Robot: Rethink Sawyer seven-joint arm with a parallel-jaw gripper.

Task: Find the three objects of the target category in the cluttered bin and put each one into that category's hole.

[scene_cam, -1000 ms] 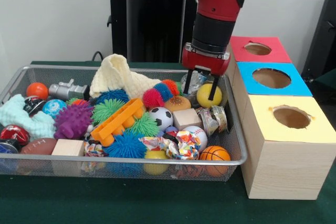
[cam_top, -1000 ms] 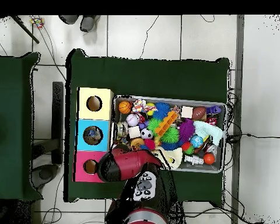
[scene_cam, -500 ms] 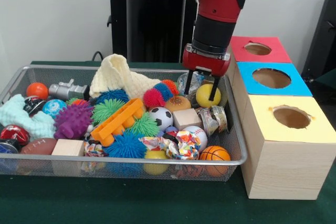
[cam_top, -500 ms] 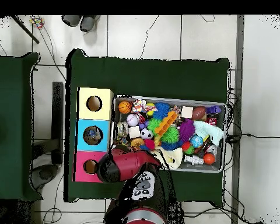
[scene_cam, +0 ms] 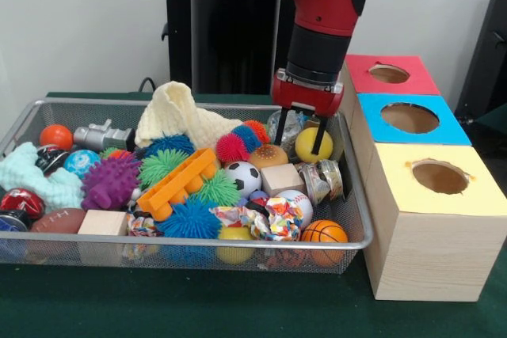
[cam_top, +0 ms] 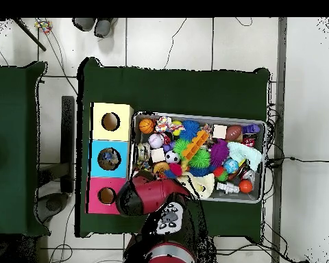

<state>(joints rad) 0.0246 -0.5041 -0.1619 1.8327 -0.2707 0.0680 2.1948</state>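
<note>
A wire mesh bin [scene_cam: 360, 219] holds a heap of toys: spiky balls, sports balls, wooden blocks, an orange toy piece [scene_cam: 176, 184] and a cream cloth [scene_cam: 178, 112]. My gripper [scene_cam: 299, 134] hangs open over the bin's far right corner. Its fingers [scene_cam: 319, 138] reach down around a yellow ball [scene_cam: 310, 146] and a crinkled silvery wrapper [scene_cam: 290, 123]; nothing is held. In the overhead view the red arm [cam_top: 150, 195] covers the gripper and that corner of the bin [cam_top: 198, 117].
Three wooden boxes stand right of the bin, each with a round hole: red top [scene_cam: 390, 74], blue top [scene_cam: 410, 118], yellow top [scene_cam: 440, 176]. A soccer ball [scene_cam: 243, 177], baseball [scene_cam: 296, 203] and small basketball [scene_cam: 323, 233] lie near the bin's front right.
The gripper has stayed almost in place over the yellow ball, still open. The toys have not moved.
</note>
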